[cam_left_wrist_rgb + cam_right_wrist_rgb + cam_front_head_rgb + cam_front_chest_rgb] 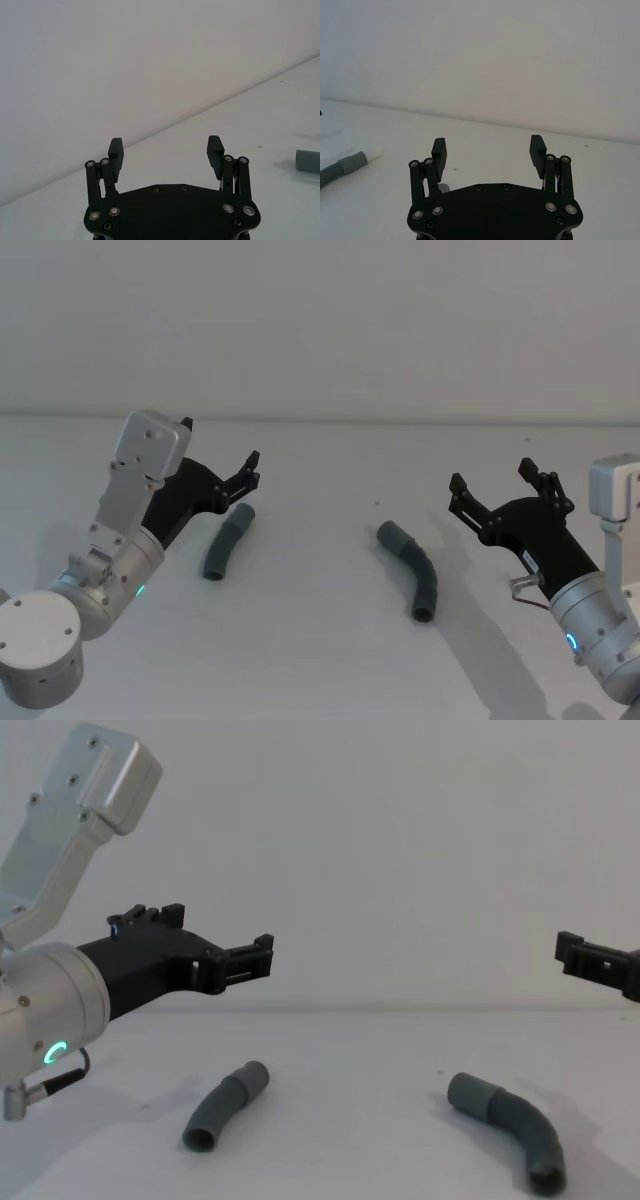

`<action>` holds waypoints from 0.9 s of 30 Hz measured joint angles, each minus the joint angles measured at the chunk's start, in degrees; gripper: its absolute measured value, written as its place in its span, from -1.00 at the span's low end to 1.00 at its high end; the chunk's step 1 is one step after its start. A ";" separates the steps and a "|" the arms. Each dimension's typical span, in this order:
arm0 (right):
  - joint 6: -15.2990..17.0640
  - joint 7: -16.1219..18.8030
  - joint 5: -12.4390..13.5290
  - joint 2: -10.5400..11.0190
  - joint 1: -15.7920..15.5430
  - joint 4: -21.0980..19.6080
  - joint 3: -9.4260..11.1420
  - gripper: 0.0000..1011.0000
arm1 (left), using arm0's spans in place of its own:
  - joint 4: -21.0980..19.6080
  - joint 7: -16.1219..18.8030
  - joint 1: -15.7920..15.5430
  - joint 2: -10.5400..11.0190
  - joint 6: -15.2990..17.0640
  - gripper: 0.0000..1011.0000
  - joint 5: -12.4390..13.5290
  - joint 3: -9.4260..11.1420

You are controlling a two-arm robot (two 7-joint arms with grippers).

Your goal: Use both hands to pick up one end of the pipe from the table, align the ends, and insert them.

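Observation:
Two bent dark grey pipe pieces lie apart on the white table (320, 660). The left piece (228, 540) (226, 1105) lies just beside and below my left gripper (218, 445) (215, 935), which hovers open and empty. The right piece (411, 568) (508, 1125) has its wider collar end pointing up-left. My right gripper (492, 476) (575, 952) hangs open and empty to its right. In the left wrist view the open gripper (165, 144) has a grey pipe end (307, 161) at the edge. In the right wrist view the open gripper (488, 145) has a collared, whitish-tipped end (355, 161) off to the side.
A plain pale wall (320, 320) rises behind the table's far edge. The two pipe pieces lie roughly a gripper length apart, with bare table between them and in front of them.

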 joint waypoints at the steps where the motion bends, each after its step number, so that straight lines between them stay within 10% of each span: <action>1: 0.00 0.00 0.00 0.00 0.00 0.00 0.00 0.99 | 0.00 0.00 0.00 0.00 0.00 0.98 0.00 0.00; 27: 0.00 0.00 0.00 0.00 0.00 0.00 0.00 0.99 | 0.00 0.00 0.00 0.00 0.00 0.98 0.00 0.00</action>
